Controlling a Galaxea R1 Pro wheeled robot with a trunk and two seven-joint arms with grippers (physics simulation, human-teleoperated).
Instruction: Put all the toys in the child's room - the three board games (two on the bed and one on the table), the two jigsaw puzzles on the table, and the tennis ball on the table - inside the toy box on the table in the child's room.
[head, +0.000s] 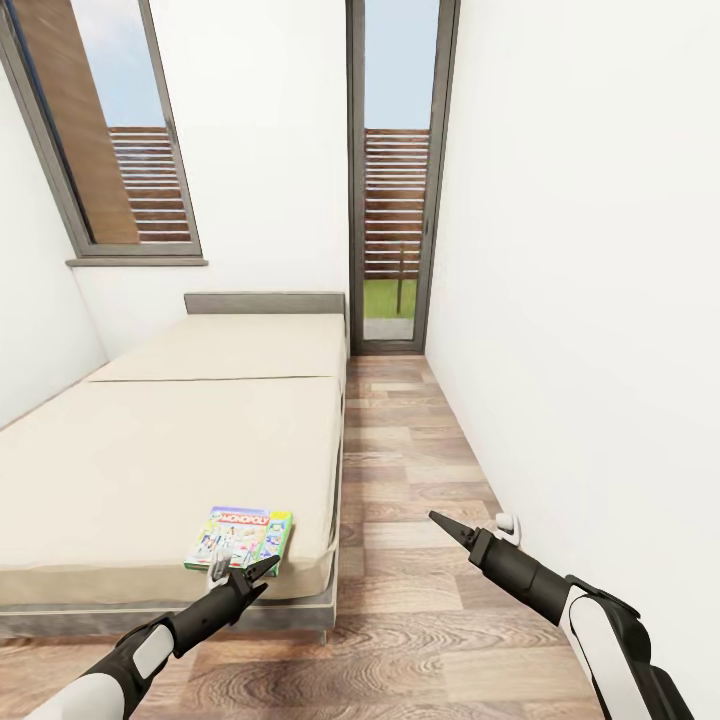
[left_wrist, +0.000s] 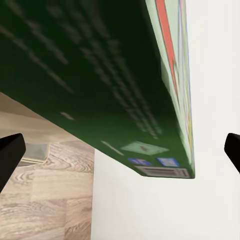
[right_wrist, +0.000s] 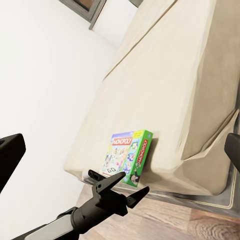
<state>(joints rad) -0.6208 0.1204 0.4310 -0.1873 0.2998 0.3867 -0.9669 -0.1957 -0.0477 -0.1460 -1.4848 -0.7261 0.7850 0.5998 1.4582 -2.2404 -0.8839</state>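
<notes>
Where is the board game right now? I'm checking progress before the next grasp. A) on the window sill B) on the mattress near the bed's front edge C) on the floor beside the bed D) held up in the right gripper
B: the board game lies flat on the bed near its front edge, with the open left gripper just at it.

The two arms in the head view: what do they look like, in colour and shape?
Both arms have white, rounded shells nearer the body, then slim black forearms. Each ends in a black claw with two thin, pointed fingers: the left claw and the right claw. No cables or markings can be seen on them.
</notes>
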